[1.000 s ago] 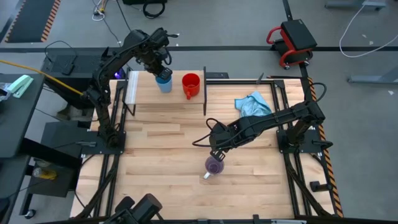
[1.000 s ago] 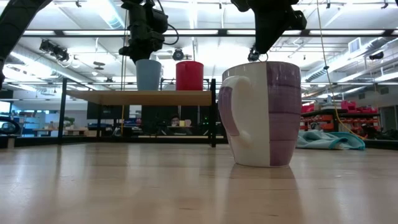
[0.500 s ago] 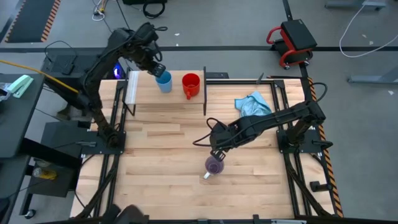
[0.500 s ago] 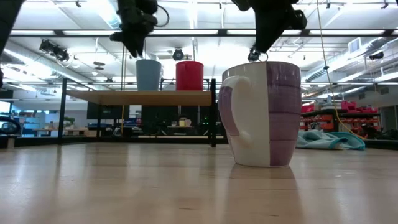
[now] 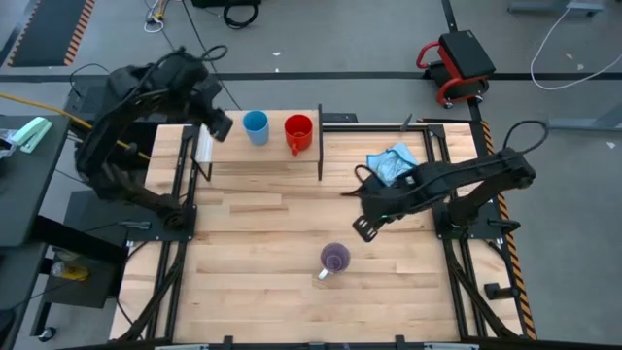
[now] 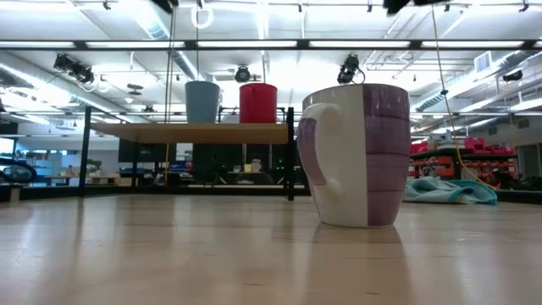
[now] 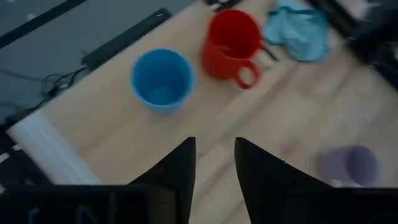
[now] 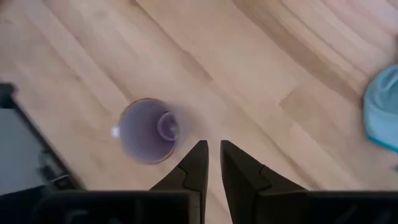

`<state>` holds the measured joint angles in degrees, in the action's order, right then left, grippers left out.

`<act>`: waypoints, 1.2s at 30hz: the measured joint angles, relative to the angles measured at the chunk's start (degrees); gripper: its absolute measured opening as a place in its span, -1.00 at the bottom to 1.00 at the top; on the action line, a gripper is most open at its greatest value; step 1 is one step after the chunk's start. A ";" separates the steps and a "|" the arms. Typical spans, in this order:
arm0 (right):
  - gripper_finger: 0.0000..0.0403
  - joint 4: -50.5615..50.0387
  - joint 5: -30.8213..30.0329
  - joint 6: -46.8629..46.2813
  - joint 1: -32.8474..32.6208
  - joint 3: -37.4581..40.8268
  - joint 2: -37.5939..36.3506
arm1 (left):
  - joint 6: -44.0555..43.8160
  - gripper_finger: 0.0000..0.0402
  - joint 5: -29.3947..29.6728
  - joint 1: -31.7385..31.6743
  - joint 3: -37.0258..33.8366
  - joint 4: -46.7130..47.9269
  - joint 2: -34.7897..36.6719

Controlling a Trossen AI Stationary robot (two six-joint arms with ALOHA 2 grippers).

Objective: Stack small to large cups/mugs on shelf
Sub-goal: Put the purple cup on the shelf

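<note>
Here, we find the lilac-purple ceramic-looking mug with a handle standing upright and alone on the large wood-plank tabletop, well apart from the low light-wood shelf on thin black legs. On that shelf the small light blue handleless cup and the red mug with a handle stand side by side, near but not touching.

The right gripper hovers beside the purple mug, fingers nearly together and empty. The left gripper hangs at the shelf's left end, fingers a little apart, holding nothing.

We judge the mug rigid, smooth-glazed, fairly light and breakable; pinching its rim wall opposite the handle looks the surest hold.

A crumpled light blue cloth lies by the right arm.
</note>
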<state>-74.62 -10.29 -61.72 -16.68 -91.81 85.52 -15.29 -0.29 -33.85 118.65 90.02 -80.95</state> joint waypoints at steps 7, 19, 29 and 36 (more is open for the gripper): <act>-0.75 -3.73 -3.06 -9.25 -7.13 -0.02 -2.72 | -7.07 -0.46 3.15 14.24 -6.51 -0.18 5.35; -0.75 13.32 -6.83 -15.19 -10.35 14.01 -1.71 | -28.28 -0.48 6.48 34.87 -49.81 -17.28 16.86; -0.75 21.60 0.55 -7.51 -3.74 21.74 -1.73 | -42.19 -0.51 6.20 46.41 -67.81 -50.02 17.58; -0.75 23.14 1.78 -16.13 -9.34 26.03 -1.82 | -51.13 -0.55 5.58 53.24 -76.75 -65.30 14.80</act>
<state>-51.48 -8.51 -77.85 -26.02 -65.78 83.70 -66.42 5.29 19.39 41.91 24.71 -66.16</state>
